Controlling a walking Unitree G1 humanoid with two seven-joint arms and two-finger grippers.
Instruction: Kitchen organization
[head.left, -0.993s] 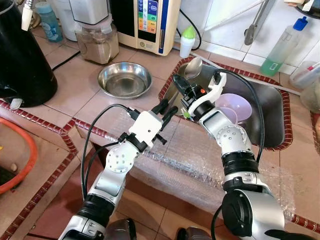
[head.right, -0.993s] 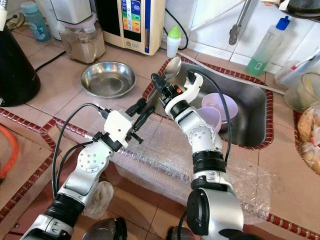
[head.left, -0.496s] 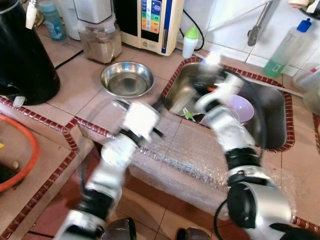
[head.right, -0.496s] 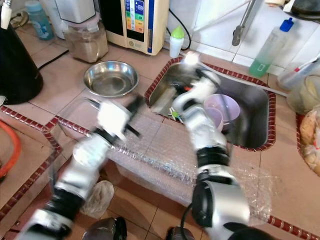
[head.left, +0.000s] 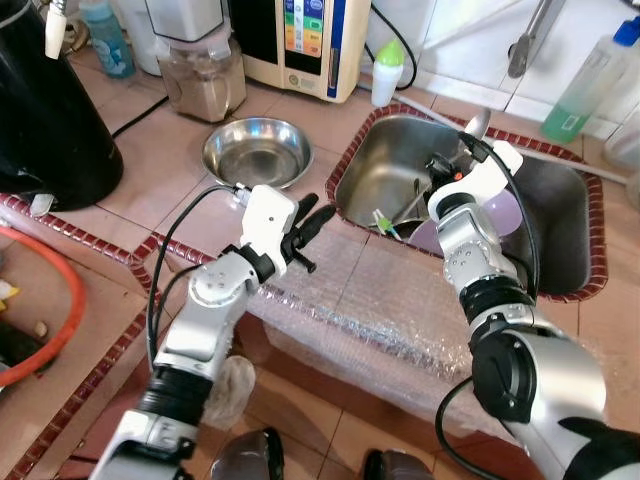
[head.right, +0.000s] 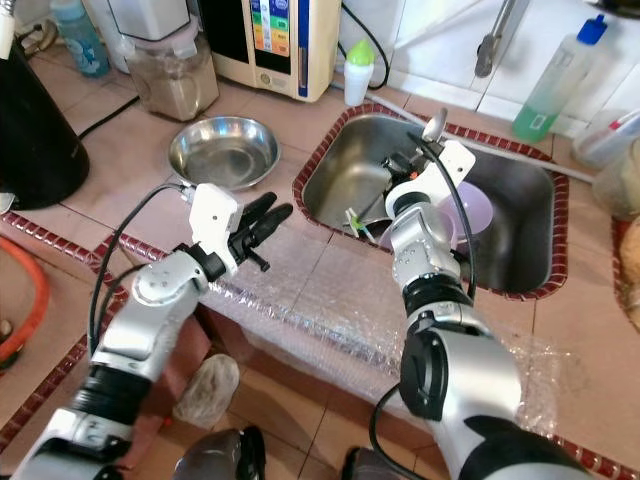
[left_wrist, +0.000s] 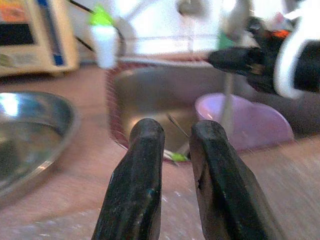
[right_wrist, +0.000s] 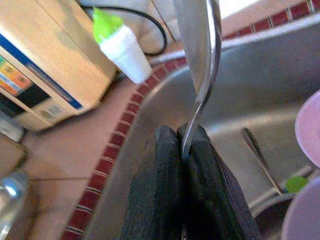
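My right gripper (head.left: 441, 166) is shut on the handle of a metal spoon (head.left: 477, 123), which stands upright over the steel sink (head.left: 377, 166). The right wrist view has the spoon's handle (right_wrist: 198, 46) pinched between the two black fingers (right_wrist: 159, 165). Purple bowls (head.left: 509, 207) lie in the sink beside that gripper. A few utensils with a green tip (head.left: 384, 220) rest at the sink's near edge. My left gripper (head.left: 312, 212) hovers over the bubble wrap (head.left: 380, 300) near the sink's left rim, fingers (left_wrist: 143, 150) slightly apart and holding nothing.
A steel bowl (head.left: 256, 152) sits on the tiled counter left of the sink. Behind it stand a blender jar (head.left: 200, 62), a cream appliance (head.left: 300, 40) and a green-capped bottle (head.left: 387, 72). A black kettle (head.left: 50, 110) is at the far left, a soap bottle (head.left: 590, 80) back right.
The right gripper has carried the spoon from the sink's left rim to over its middle. The left gripper drew back to the left. The camera has shifted a little.
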